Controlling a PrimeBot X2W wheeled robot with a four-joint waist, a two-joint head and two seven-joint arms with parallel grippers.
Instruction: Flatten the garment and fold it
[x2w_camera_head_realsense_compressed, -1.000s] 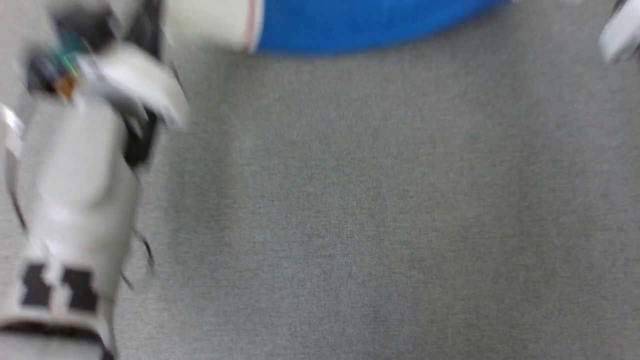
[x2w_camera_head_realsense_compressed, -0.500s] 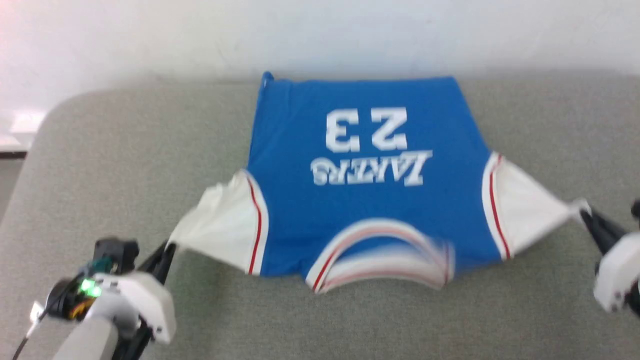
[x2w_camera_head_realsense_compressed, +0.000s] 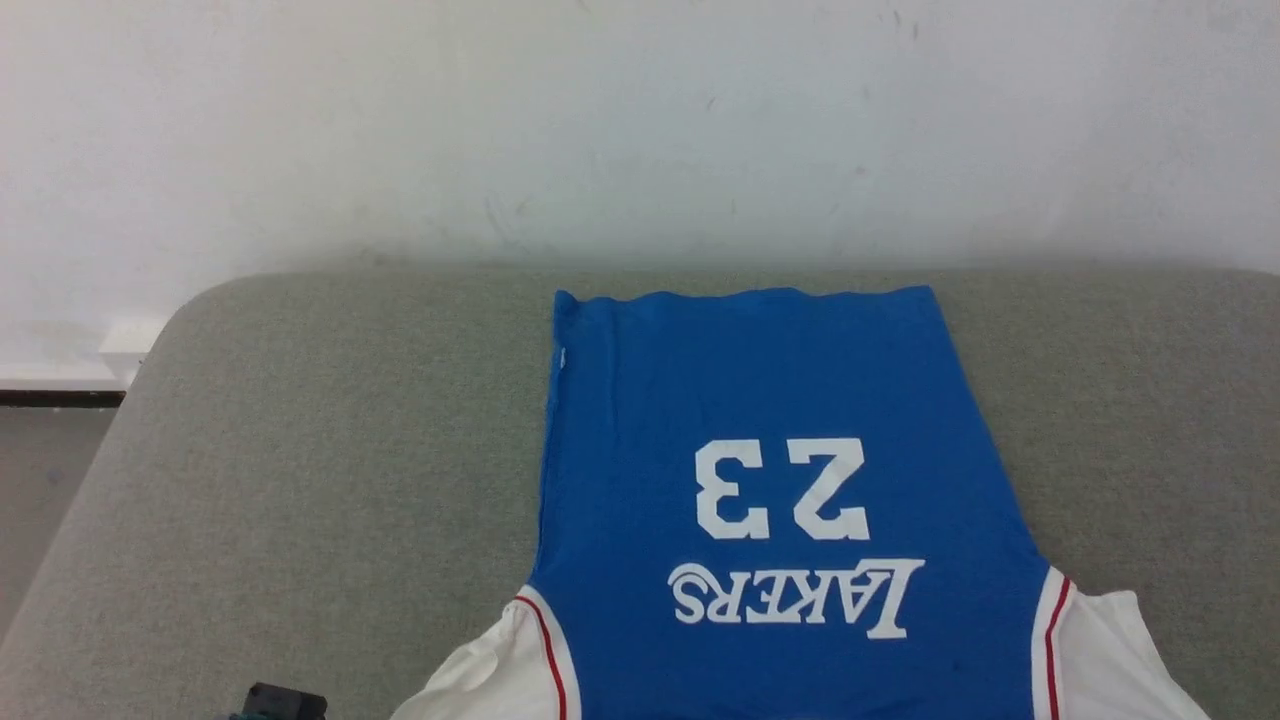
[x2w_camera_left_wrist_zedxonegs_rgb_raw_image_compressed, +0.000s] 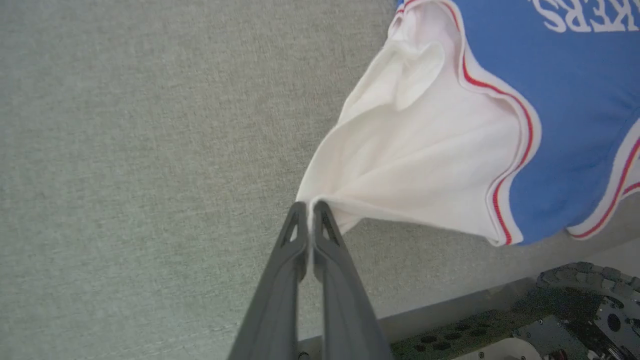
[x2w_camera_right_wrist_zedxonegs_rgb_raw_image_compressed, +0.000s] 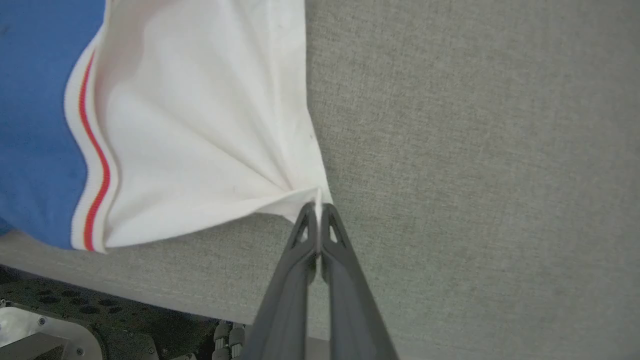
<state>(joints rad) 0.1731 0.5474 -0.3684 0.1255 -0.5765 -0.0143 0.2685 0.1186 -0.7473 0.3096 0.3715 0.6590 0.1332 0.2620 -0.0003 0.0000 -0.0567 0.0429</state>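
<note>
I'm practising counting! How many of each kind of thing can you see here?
jersey: 1
grippers: 2 (left gripper, right gripper), each shut on a sleeve
table: 1
total: 4

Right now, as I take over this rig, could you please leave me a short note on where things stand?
Left claw: shut on the tip of one white sleeve of the jersey.
Right claw: shut on the tip of the other sleeve.
The jersey lies spread on the grey padded surface, lettering up, both sleeves pulled outward.
Done: body mostly flat.
To do: lay the sleeves down, then fold.
</note>
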